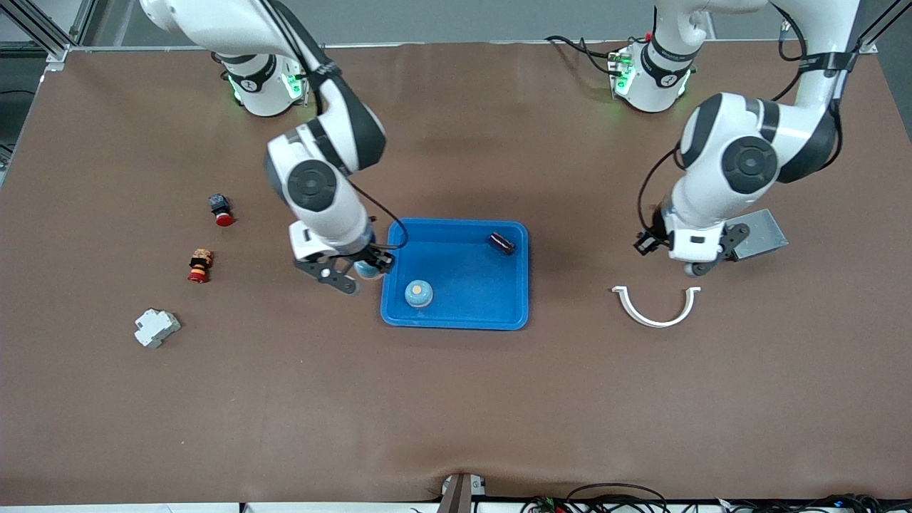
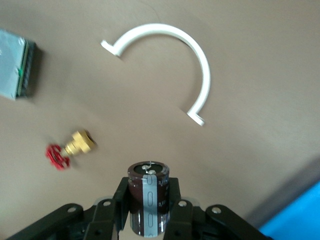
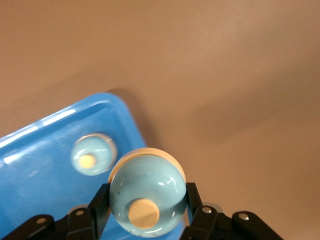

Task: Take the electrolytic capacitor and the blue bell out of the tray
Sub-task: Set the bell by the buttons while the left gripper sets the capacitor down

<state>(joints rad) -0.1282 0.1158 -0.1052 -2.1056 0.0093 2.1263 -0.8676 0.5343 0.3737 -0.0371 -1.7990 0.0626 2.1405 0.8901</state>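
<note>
Front view: right gripper [image 1: 356, 273] clamping bell [image 3: 146, 195] past tray [image 1: 456, 317] rim; left gripper [image 2: 148, 210] gripping capacitor [image 2: 148, 192] over table; neither released yet.

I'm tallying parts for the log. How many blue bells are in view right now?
2. One bell sits in the tray, near its corner closest to the front camera. The other bell is clamped in the right hand, over the tray's edge toward the right arm's end.
</note>
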